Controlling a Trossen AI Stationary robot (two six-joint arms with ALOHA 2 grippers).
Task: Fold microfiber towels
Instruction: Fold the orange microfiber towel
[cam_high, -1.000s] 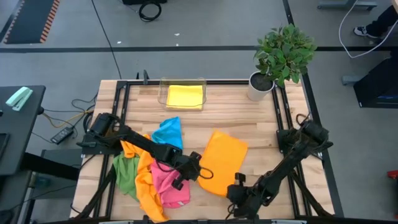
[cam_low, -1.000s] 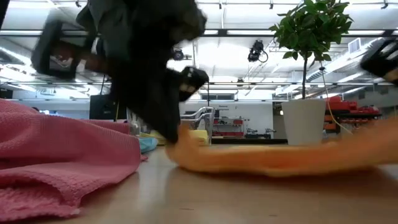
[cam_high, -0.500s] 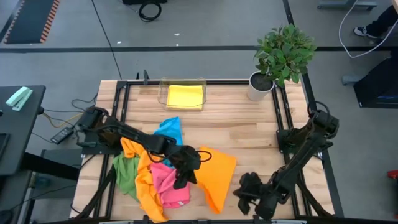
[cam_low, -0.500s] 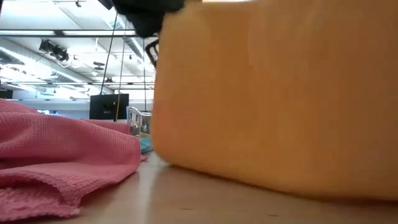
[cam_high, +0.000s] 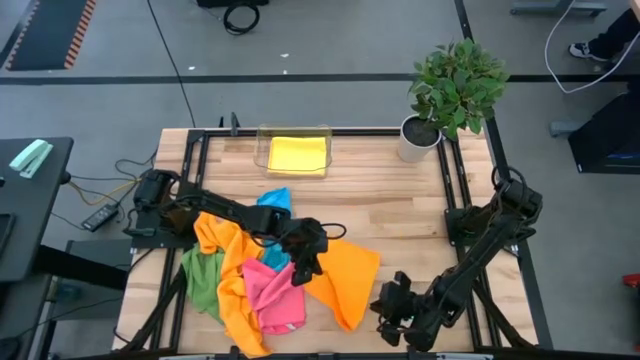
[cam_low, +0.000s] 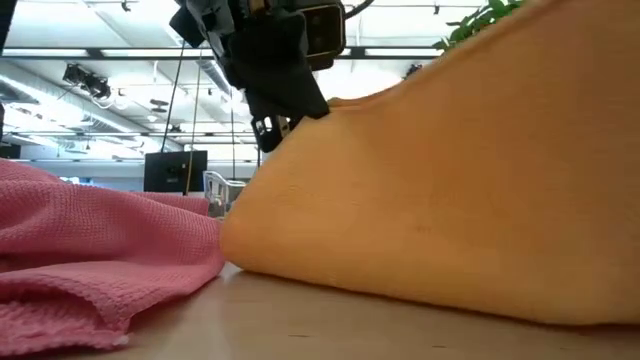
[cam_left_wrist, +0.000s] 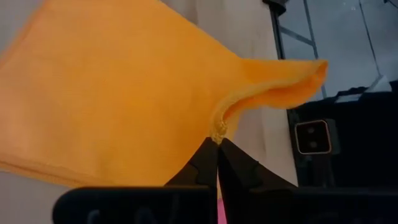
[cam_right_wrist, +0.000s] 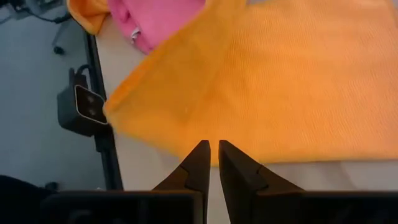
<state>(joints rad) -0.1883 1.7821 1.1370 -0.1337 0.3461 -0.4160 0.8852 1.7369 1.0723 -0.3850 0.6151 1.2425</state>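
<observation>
Orange towel (cam_high: 345, 280) lies at lower centre of the high view, one corner lifted and pinched between the left gripper's (cam_high: 300, 268) closed fingers. Right gripper (cam_high: 388, 303), lower right, fingers together on nothing, sits beside the towel's edge.

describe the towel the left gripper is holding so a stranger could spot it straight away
On the wooden table, look to the near middle, right of the heap of pink, green and orange cloths. The orange towel there lies alone, one edge pinched and lifted by the left gripper, unlike the crumpled pile.
</observation>
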